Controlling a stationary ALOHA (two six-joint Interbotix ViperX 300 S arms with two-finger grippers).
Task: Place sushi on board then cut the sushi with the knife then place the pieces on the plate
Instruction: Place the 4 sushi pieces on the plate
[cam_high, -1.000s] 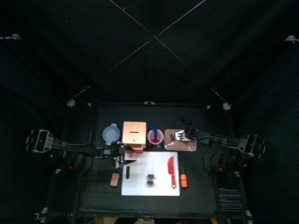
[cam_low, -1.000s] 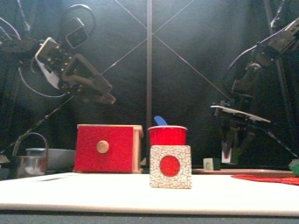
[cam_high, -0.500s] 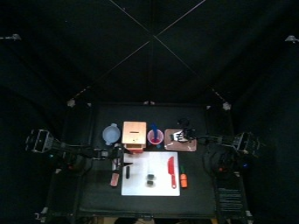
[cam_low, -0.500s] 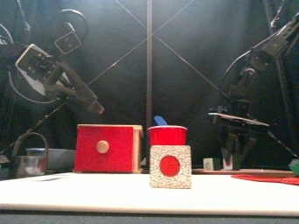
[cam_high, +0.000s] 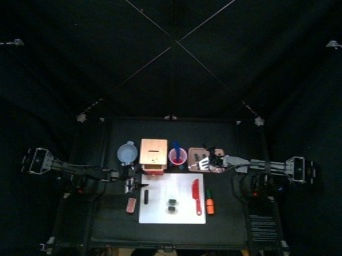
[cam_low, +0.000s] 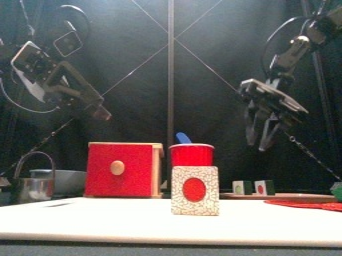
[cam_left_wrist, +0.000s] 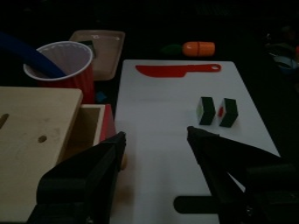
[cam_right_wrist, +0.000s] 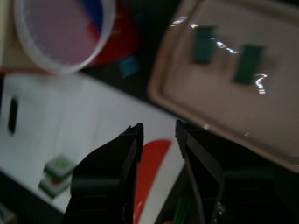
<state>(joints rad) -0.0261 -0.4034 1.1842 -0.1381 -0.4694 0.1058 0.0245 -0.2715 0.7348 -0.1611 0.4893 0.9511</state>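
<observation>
Two dark green sushi pieces (cam_left_wrist: 218, 111) stand side by side on the white board (cam_left_wrist: 163, 131); their pale end with a red centre (cam_low: 195, 190) faces the front view. A red knife (cam_left_wrist: 176, 70) lies flat on the board's right side. Two more sushi pieces (cam_right_wrist: 226, 52) lie on the pink tray (cam_right_wrist: 187, 96). My left gripper (cam_left_wrist: 162, 162) hangs open and empty above the board's left edge (cam_high: 139, 180). My right gripper (cam_right_wrist: 158, 153) is open and empty, held high by the tray's front edge (cam_high: 218, 160).
The wooden box (cam_high: 154, 153) and the red cup (cam_high: 178, 155) holding a blue knife (cam_low: 183, 138) stand behind the board. A blue-grey bowl (cam_high: 127, 153) is at the back left. An orange toy (cam_high: 211, 207) lies right of the board, a small reddish one (cam_high: 131, 203) to its left.
My right gripper has risen and shifted toward the middle, over the tray's edge. My left arm has drawn back a little to the left.
</observation>
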